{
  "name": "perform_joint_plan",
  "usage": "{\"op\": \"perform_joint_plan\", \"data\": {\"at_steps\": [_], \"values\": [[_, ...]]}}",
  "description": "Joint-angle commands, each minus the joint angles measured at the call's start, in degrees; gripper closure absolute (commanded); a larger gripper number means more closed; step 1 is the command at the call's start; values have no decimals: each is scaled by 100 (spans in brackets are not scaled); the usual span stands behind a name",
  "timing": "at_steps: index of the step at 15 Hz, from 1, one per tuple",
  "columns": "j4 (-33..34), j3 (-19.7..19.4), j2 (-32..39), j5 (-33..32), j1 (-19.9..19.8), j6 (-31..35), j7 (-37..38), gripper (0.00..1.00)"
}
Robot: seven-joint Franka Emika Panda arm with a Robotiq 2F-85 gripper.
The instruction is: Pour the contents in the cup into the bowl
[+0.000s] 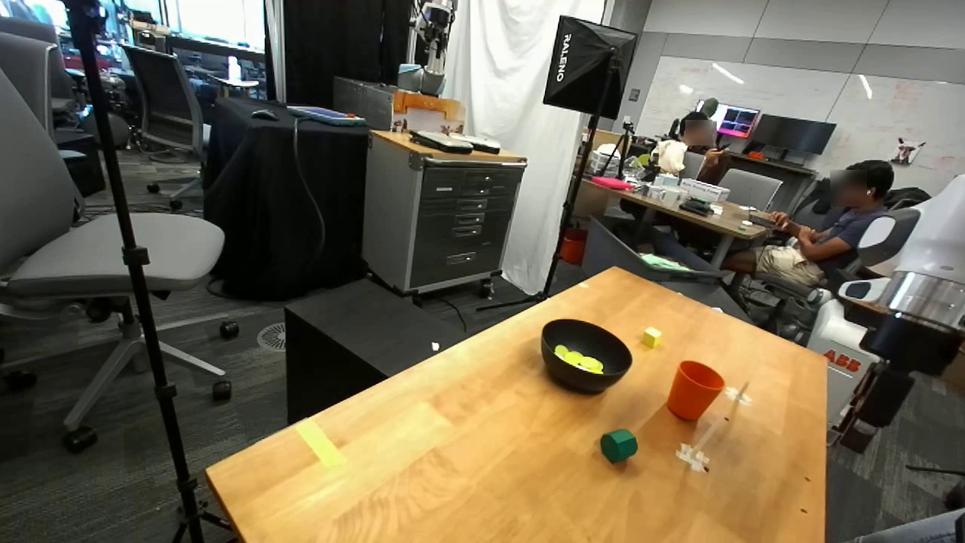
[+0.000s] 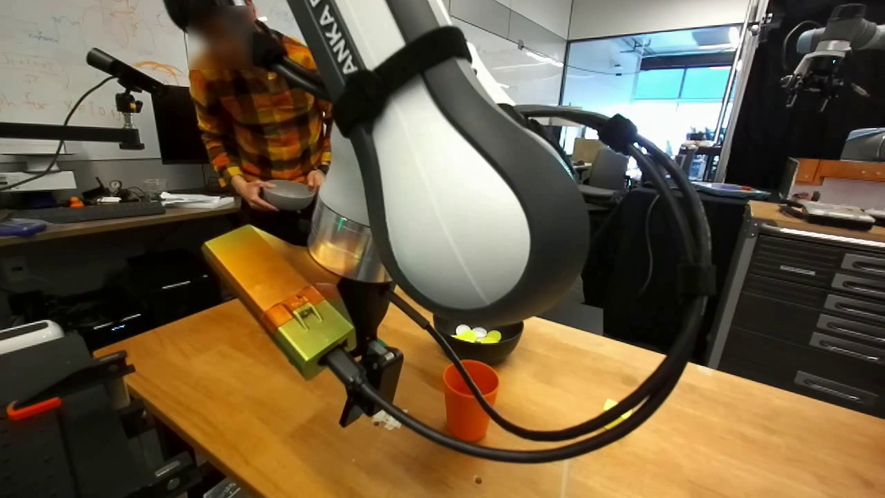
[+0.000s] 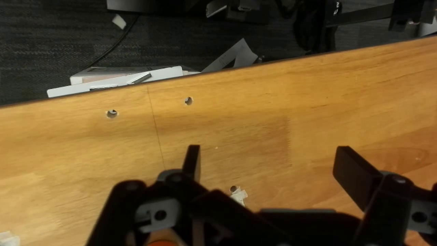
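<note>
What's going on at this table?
The arm isn't handling anything: its gripper is open and empty above the table. The orange cup stands upright there, near the black bowl, which holds yellow pieces; whether the cup holds anything can't be seen. A green block and a small yellow cube sit nearby. In an exterior view, a person in a plaid shirt stands beyond the arm, holding a gray bowl.

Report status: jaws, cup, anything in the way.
Gripper: jaws open, empty. Cup upright on table, yellow pieces in bowl. Green block and yellow cube off the cup-to-bowl line.
</note>
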Motion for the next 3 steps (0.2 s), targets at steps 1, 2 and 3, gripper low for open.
{"op": "perform_joint_plan", "data": {"at_steps": [1,2,3], "values": [[-9,-27,5,25,21,2,-27,0],[-9,-27,5,25,21,2,-27,0],[-9,-27,5,25,21,2,-27,0]]}}
